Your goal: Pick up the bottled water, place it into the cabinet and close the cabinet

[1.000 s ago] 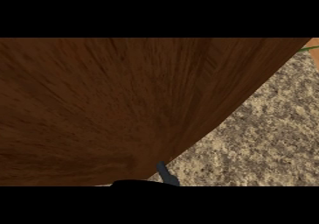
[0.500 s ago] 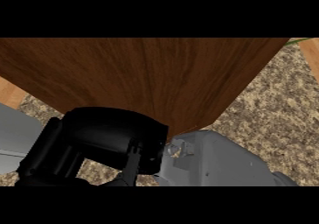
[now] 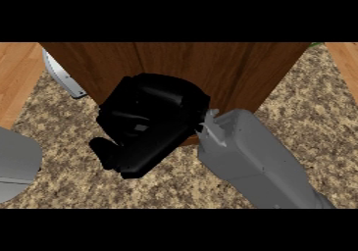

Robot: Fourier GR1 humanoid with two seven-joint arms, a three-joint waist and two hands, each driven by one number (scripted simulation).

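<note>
A dark wooden cabinet (image 3: pixel 210 68) fills the upper middle of the head view, its front standing over the speckled stone counter (image 3: pixel 304 122). My right hand (image 3: pixel 149 122) is black and lies across the cabinet's lower front edge, with its grey forearm (image 3: pixel 254 162) running in from the lower right. The hand's back faces the camera, so what lies under it is hidden. No bottled water shows anywhere. Of my left arm only a grey forearm (image 3: pixel 13 164) shows at the lower left edge; its hand is out of view.
A pale grey slanted piece (image 3: pixel 62 76) sticks out beside the cabinet's left side; I cannot tell what it is. Light wooden surfaces (image 3: pixel 11 78) border the counter at the far left and the far right (image 3: pixel 349 61).
The cabinet now takes up less of the view and more counter shows. My right hand has risen from the bottom edge to the cabinet's front, with its forearm following.
</note>
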